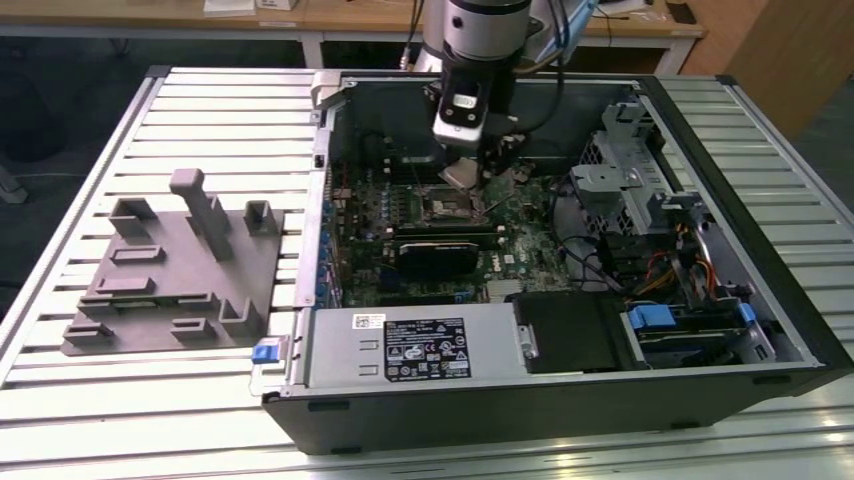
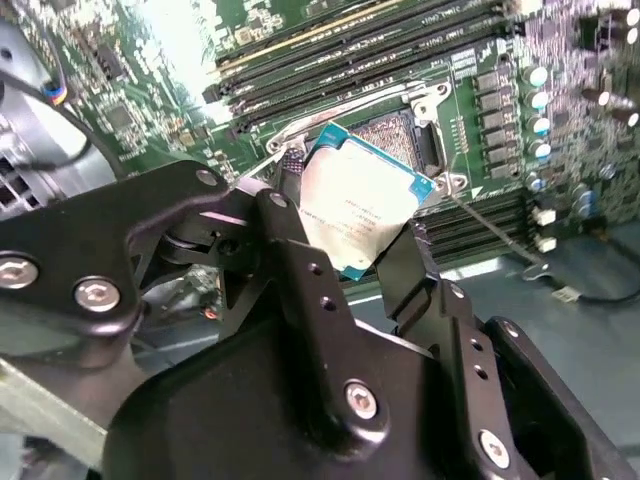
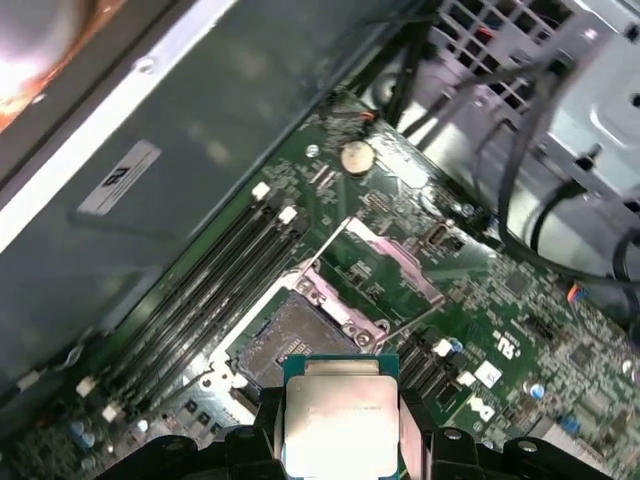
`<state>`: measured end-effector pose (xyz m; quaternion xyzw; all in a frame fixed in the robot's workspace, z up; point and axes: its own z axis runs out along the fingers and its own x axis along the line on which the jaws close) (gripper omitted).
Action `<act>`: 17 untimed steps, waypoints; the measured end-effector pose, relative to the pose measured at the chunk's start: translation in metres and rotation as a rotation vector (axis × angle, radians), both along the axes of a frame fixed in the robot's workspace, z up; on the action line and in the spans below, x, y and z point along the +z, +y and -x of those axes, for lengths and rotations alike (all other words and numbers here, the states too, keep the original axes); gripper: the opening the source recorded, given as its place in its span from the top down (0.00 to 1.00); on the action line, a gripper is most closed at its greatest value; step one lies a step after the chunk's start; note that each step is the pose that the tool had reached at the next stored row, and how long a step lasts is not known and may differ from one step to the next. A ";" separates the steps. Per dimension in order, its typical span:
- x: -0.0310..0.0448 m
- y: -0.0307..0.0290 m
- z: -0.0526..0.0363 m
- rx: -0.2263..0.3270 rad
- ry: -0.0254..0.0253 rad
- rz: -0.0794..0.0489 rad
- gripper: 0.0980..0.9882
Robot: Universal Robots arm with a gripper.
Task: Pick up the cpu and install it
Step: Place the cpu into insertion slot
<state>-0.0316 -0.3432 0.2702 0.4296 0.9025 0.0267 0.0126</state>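
My gripper [image 2: 352, 245] is shut on the cpu [image 2: 358, 202], a flat square chip with a silvery top and teal rim, held by two opposite edges. In the first wrist view the cpu [image 3: 340, 420] hangs tilted a little above the open motherboard socket [image 3: 292, 338], whose metal load frame [image 3: 385, 262] is flipped up. In the exterior view the gripper [image 1: 461, 172] holds the cpu [image 1: 459, 173] just above the black-framed socket [image 1: 449, 205] inside the open computer case [image 1: 561, 410]. In the second wrist view the socket [image 2: 400, 135] lies partly hidden behind the chip.
Memory slots [image 3: 205, 290] run beside the socket. A black card [image 1: 434, 255] sits across the board below it. Cables and a metal drive cage [image 1: 634, 170] crowd the case on the exterior view's right. A grey plastic fixture [image 1: 167, 270] with upright blocks stands on the slatted table [image 1: 80, 400].
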 end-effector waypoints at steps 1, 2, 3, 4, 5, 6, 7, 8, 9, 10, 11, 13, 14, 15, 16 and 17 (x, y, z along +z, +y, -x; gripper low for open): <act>0.0000 0.0000 0.0000 -0.018 0.0000 0.000 0.50; -0.0001 0.0000 0.0000 -0.038 0.0000 0.000 0.50; -0.0001 0.0000 0.0000 -0.056 0.0000 0.000 0.50; -0.0001 0.0000 0.0000 -0.074 0.0000 0.000 0.50; -0.0001 0.0000 0.0000 -0.092 0.0000 0.000 0.50; -0.0002 0.0000 0.0000 -0.109 0.0000 0.000 0.50; -0.0002 0.0000 0.0000 -0.128 0.0000 0.000 0.50; -0.0002 0.0000 0.0000 -0.146 0.0000 0.000 0.50; -0.0003 0.0000 0.0000 -0.164 0.0000 0.000 0.50; -0.0003 0.0000 0.0000 -0.183 0.0000 0.000 0.50; -0.0003 0.0000 0.0000 -0.201 0.0000 0.000 0.50; -0.0004 0.0000 0.0000 -0.237 0.0000 0.000 0.50; -0.0004 0.0000 0.0000 -0.255 0.0000 0.000 0.50; -0.0004 0.0000 0.0000 -0.273 0.0000 0.000 0.50; -0.0005 0.0000 0.0000 -0.291 0.0000 0.000 0.50; -0.0005 0.0000 0.0000 -0.309 0.0000 0.000 0.50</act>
